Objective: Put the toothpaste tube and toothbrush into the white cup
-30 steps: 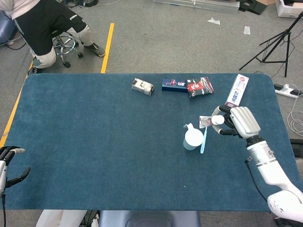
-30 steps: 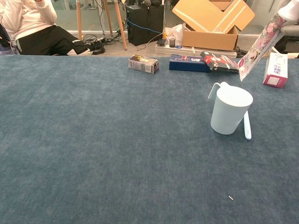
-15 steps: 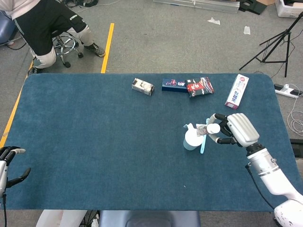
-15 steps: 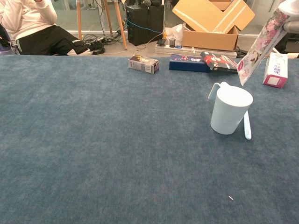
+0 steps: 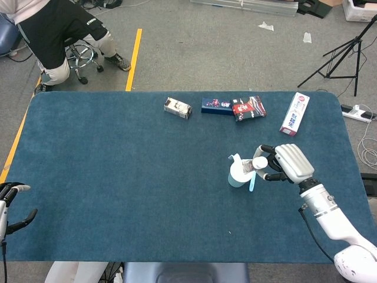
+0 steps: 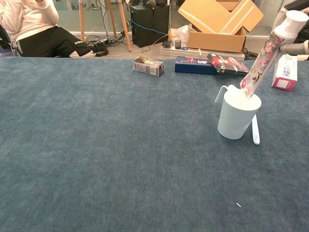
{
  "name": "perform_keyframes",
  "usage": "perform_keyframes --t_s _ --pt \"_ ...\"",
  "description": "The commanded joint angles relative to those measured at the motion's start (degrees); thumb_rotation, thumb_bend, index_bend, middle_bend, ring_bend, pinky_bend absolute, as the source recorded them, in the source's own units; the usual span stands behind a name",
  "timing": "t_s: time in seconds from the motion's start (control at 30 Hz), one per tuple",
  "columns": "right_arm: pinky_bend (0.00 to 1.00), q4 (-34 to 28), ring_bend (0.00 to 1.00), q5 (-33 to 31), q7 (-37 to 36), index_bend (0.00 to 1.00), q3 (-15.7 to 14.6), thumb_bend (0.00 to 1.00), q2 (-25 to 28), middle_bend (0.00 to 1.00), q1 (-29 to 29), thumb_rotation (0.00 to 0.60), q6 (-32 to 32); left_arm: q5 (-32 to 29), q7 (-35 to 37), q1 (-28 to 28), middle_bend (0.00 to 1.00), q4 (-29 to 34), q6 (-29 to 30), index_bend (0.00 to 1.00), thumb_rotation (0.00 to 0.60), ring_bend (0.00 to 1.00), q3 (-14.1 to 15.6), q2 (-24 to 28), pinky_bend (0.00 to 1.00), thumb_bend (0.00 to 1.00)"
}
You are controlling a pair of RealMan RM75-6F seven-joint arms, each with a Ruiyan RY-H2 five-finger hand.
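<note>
The white cup [image 5: 238, 174] [image 6: 236, 116] stands upright right of the table's middle. A light blue toothbrush [image 5: 252, 182] [image 6: 255, 129] lies on the cloth against the cup's right side. My right hand [image 5: 284, 164] is just right of the cup and grips the floral toothpaste tube [image 6: 262, 62] near its white cap [image 5: 259, 163] [image 6: 292, 22]. The tube hangs tilted, cap up, with its flat lower end at the cup's mouth. My left hand [image 5: 10, 200] hovers over the table's near left corner, fingers apart and holding nothing.
Along the far edge lie a small grey box [image 5: 178, 108], a dark blue box [image 5: 216, 105], a red packet [image 5: 248, 108] and a white toothpaste carton [image 5: 295, 114] [image 6: 285, 72]. A person sits on a stool [image 5: 79, 56] beyond the far left corner.
My right hand has carried the tube leftward and lower, from beside the cup to its rim. The tube's lower end now reaches the cup's mouth. The left hand has stayed put.
</note>
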State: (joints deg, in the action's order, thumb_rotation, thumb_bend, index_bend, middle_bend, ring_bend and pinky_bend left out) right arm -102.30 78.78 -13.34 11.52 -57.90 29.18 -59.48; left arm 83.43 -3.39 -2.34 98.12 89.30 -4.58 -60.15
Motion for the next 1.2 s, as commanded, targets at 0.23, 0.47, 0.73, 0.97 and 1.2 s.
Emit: perform_keyframes --t_s 0.23,0.47,0.73,0.97,1.2 --pt "1.0 1.25 0.98 -2.02 2.32 0.67 -0.67 0.23 -1.59 1.0 1.33 0.6 2.41 0.15 -0.02 0.07 0.3 0.1 0.16 0.33 0.6 0.21 0.01 0.05 0.27 0.22" --pt "1.0 2.99 0.98 -4.87 5.03 0.67 -0.78 0.23 -3.87 1.0 2.91 0.6 4.72 0.09 0.26 0.18 0.3 0.23 0.36 0.33 0.6 0.21 -0.09 0.29 0.27 0.22" --pt "1.0 5.58 0.98 -9.01 9.73 0.67 -1.03 0.23 -7.56 1.0 5.26 0.6 7.68 0.12 0.56 0.32 0.3 0.43 0.5 0.33 0.6 0.21 -0.09 0.61 0.27 0.22" --pt "1.0 8.01 0.98 -12.52 13.39 0.67 -1.06 0.23 -10.75 1.0 7.17 0.6 9.46 0.15 0.94 0.49 0.3 0.63 0.81 0.33 0.6 0.21 -0.18 0.92 0.27 0.22" --pt "1.0 9.61 0.98 -14.64 15.73 0.67 -1.21 0.23 -13.01 1.0 8.36 0.6 10.21 0.38 1.12 0.69 0.3 0.81 1.17 0.33 0.6 0.21 -0.15 1.14 0.27 0.22"
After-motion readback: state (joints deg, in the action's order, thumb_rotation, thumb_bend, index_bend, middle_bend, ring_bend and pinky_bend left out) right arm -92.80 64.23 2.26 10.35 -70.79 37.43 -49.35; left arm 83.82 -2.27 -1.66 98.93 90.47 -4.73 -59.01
